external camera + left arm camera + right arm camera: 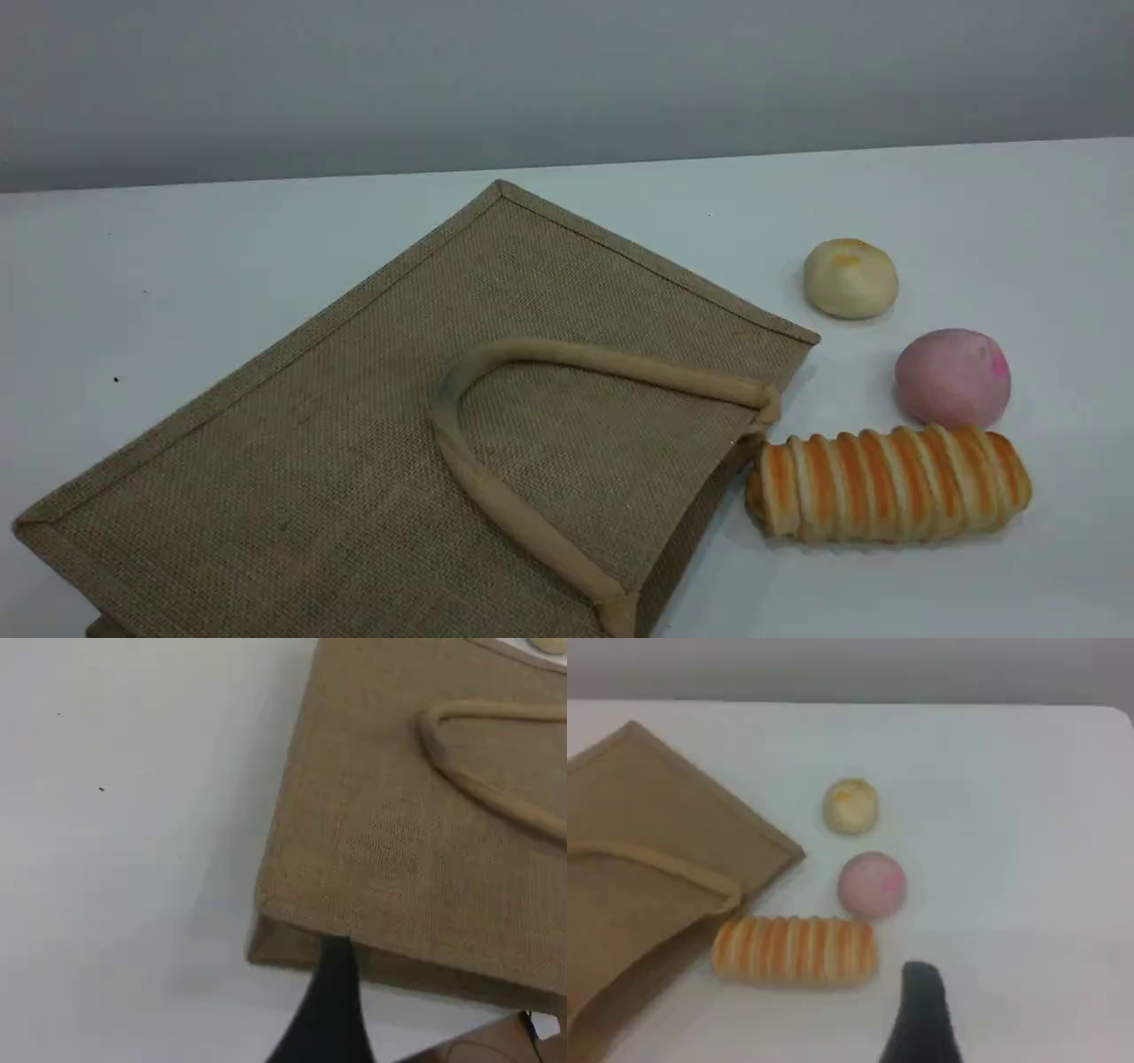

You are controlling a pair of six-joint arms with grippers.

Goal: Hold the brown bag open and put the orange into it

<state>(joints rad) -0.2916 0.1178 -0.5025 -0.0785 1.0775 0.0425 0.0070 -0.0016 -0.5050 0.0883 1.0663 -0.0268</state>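
Note:
The brown bag (354,443) lies flat on the white table, its mouth toward the right and shut. One beige handle (514,518) rests folded on top of it. The orange is out of view in every frame. No arm shows in the scene view. In the left wrist view my left gripper (332,1010) shows one dark fingertip, above the bag's (416,850) bottom edge and holding nothing. My right gripper (921,1014) shows one dark fingertip over bare table, just right of the striped bread and below the pink ball, holding nothing. Both grippers are open.
Right of the bag's mouth lie a pale round bun (850,278), a pink ball (952,378) and a long striped bread roll (889,485) touching the bag's corner. The right wrist view shows the same bun (850,805), ball (871,885) and roll (794,948).

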